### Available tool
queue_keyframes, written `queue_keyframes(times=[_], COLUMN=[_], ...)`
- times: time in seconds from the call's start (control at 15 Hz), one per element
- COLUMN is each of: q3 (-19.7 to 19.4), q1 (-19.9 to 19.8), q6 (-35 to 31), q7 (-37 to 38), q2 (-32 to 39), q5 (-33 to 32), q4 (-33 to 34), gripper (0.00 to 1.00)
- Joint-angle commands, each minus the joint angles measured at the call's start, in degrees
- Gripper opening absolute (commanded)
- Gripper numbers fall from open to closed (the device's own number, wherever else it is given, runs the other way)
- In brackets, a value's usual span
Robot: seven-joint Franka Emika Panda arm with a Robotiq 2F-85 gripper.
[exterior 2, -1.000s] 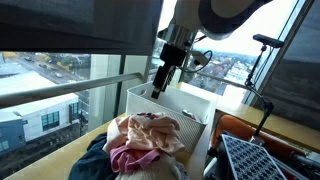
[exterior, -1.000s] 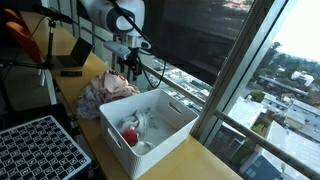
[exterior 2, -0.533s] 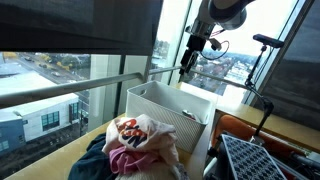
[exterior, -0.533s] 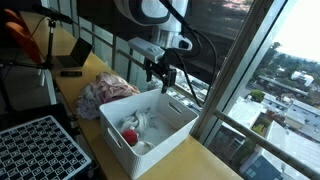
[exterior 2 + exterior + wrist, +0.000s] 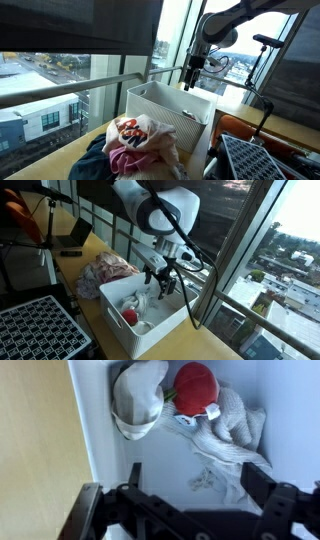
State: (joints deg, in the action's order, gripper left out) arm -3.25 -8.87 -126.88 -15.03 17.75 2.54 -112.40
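Observation:
My gripper [image 5: 163, 280] hangs open and empty over the white plastic bin [image 5: 176, 318], just above its rim; it also shows above the bin's far end in an exterior view [image 5: 192, 78]. In the wrist view my gripper [image 5: 195, 485] has its two fingers spread over the bin's floor. Below lie a red item [image 5: 196, 387], white cloths [image 5: 232, 435] and a grey-white cloth [image 5: 138, 398]. The red item [image 5: 130, 316] shows in the bin's near corner. A pile of pink, cream and dark clothes [image 5: 135, 145] lies beside the bin.
The bin stands on a wooden counter [image 5: 75, 265] along a large window [image 5: 250, 240]. A black grid tray [image 5: 40, 330] lies beside the bin. A laptop [image 5: 72, 240] and a tripod stand sit further back on the counter.
My gripper has moved from above the clothes pile over to the bin and come down toward its inside. The clothes pile now lies uncovered.

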Motion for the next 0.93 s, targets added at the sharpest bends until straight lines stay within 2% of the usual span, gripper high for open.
queue_keyframes(times=[0.0, 0.2, 0.47, 0.73, 0.87], q3=[0.73, 0.11, 0.30, -0.76, -1.69], q1=[1.99, 2.54, 4.01, 7.36, 9.13], q6=[-3.44, -6.61, -14.74, -22.69, -24.57], q7=[1.79, 3.62, 6.40, 10.93, 13.23], q2=[0.86, 2.97, 7.02, 12.74, 14.74], q5=[-0.97, -2.32, -4.46, -9.12, -11.14], q4=[-4.72, -7.81, -13.54, -16.97, -17.28], gripper=[1.00, 1.00, 1.00, 1.00, 1.00])
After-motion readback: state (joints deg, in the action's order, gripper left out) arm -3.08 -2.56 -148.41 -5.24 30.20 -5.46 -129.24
